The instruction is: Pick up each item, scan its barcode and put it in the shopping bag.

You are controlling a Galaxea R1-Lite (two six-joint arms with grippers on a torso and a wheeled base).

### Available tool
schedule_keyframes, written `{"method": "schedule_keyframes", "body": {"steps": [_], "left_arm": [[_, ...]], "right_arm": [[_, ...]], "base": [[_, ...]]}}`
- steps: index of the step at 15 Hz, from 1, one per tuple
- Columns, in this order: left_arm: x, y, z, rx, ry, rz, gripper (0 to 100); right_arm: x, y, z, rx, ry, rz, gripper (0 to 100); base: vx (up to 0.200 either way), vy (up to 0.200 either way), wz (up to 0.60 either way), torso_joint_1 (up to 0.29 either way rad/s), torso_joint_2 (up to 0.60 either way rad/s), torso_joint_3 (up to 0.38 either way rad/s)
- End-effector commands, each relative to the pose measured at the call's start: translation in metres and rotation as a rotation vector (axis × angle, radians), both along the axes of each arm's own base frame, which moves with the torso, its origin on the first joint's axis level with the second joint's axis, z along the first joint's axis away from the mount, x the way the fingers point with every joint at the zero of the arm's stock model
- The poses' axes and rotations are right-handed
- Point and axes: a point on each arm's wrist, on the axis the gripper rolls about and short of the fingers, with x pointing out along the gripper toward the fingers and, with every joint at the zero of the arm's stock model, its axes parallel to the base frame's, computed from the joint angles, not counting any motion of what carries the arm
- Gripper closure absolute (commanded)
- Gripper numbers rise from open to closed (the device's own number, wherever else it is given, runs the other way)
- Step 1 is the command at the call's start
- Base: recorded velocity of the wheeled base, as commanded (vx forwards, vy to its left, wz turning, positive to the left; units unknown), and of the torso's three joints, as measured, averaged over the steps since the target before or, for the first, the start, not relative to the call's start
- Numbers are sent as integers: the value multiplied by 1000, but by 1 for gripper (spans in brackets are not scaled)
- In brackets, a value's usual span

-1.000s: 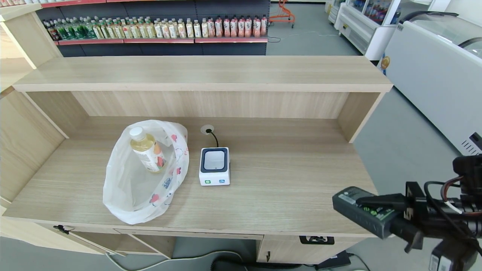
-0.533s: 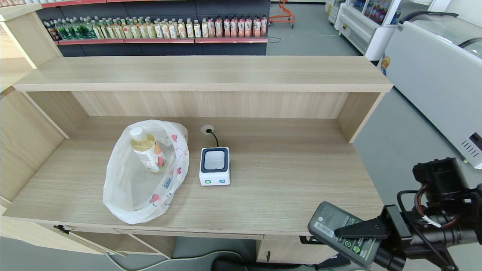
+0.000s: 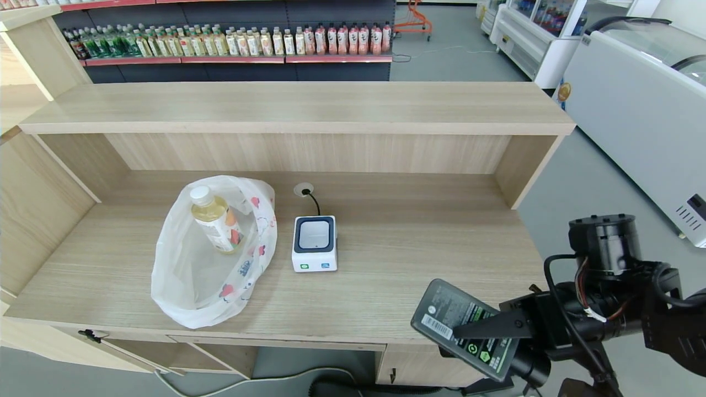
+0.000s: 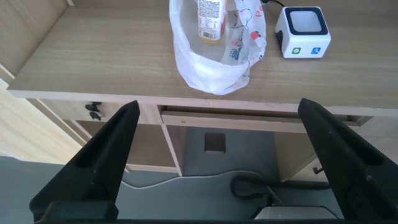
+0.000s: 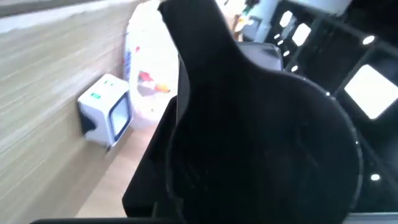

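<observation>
Right gripper (image 3: 488,331), fingers clamped on a dark flat pack (image 3: 449,317), is holding it label-up at the near right edge of the desk (image 3: 413,248). Left gripper (image 4: 217,155) is hanging before the desk's front edge, fingers spread, grasping nothing. Farther in, the shopping bag (image 3: 187,281) is lying open with a bottle (image 3: 216,220) inside, the scanner (image 3: 314,242) sitting just beside it.

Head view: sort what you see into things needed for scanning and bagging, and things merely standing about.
Job: dark grey flat pack with a barcode label; white square scanner box; white printed plastic shopping bag; yellow drink bottle inside it.
Standing about: red shelf of bottled drinks; white chest freezer; orange wire rack.
</observation>
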Motion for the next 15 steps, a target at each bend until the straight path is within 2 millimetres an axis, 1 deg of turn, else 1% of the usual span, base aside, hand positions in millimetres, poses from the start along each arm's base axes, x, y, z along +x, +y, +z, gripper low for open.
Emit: {"method": "schedule_keyframes", "body": {"steps": [1,3,15], "left_arm": [[0,0,0,0,-1,0,0],[0,0,0,0,-1,0,0],[0,0,0,0,-1,0,0]], "right_arm": [[-1,5,-5,4,6,41,100],[0,6,-9,3,3,48,100],[2,7,-10,-1,6,47,100]], "base": [[0,0,0,0,0,0],[0,0,0,0,0,0],[0,0,0,0,0,0]]}}
